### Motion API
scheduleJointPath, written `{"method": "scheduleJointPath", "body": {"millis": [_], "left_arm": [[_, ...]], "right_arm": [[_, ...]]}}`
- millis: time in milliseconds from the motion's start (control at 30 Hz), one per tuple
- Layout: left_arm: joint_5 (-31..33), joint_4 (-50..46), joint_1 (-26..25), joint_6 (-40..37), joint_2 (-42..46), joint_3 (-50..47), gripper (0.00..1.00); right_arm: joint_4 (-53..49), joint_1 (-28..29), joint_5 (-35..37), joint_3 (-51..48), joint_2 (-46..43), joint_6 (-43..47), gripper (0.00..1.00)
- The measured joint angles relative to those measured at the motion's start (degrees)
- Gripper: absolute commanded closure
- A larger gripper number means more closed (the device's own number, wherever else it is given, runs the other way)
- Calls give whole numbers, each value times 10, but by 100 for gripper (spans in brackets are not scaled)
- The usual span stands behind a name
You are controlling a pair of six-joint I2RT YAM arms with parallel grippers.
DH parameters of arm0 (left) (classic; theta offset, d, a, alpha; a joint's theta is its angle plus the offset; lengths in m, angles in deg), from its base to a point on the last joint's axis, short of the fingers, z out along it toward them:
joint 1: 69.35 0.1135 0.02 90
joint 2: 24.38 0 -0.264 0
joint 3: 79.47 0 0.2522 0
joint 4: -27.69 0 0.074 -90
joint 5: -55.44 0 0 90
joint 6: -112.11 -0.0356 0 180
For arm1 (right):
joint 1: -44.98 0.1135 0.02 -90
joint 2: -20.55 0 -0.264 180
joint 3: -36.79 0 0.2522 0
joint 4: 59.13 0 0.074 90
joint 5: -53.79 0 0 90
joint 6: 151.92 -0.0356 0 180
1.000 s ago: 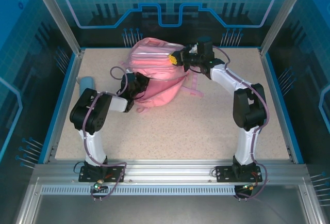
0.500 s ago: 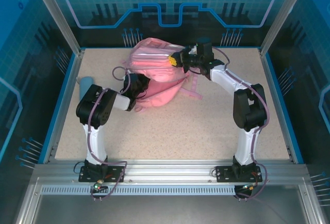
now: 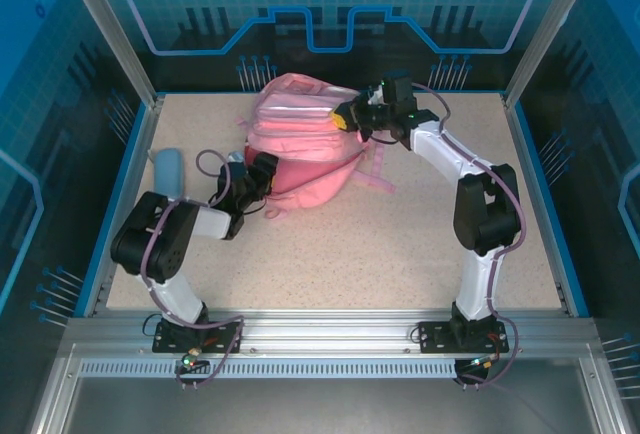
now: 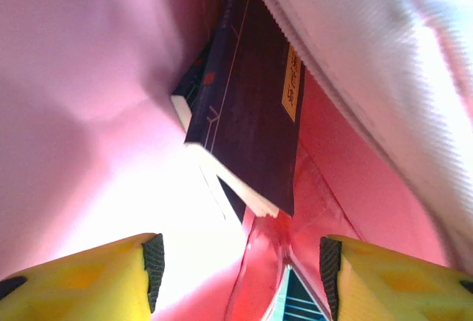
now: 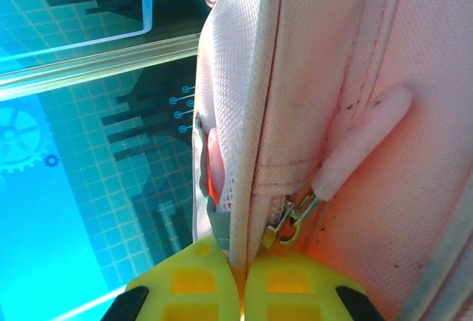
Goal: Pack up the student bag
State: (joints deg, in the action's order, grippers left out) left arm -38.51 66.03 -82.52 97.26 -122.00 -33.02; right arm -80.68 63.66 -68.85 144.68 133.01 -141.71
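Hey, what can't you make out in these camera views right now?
- Left wrist view: far end of the dark-covered book, buried in the large soft pink fabric backpack; writing on its yellow label, too small.
- Top view: most of the left jaws, hidden by the black gripper body at the backpack's open mouth.
- Right wrist view: most of the backpack, cut off by the frame edges.

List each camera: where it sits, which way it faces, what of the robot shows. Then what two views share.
Top external: above and behind the bases, looking down at the table; both arms, left tool and right tool at the student bag.
Left wrist: on the left arm, looking into the bag at a dark book; its open yellow fingers below.
Right wrist: looking along the bag's edge, pinched by its shut fingers.
Shared: all three show the pink bag.
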Motion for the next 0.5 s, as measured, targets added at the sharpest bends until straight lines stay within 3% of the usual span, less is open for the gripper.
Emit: {"method": "scheduleJointPath", "body": {"millis": [233,500], "left_arm": [[-22,-74,0,-2,96,-52,51],[-53,-253,0,-76,251,-61,43]], "right_arm": [[-69,-14,25,13,0,84,100],[-159,-83,24,-13,-27,223,100]]}}
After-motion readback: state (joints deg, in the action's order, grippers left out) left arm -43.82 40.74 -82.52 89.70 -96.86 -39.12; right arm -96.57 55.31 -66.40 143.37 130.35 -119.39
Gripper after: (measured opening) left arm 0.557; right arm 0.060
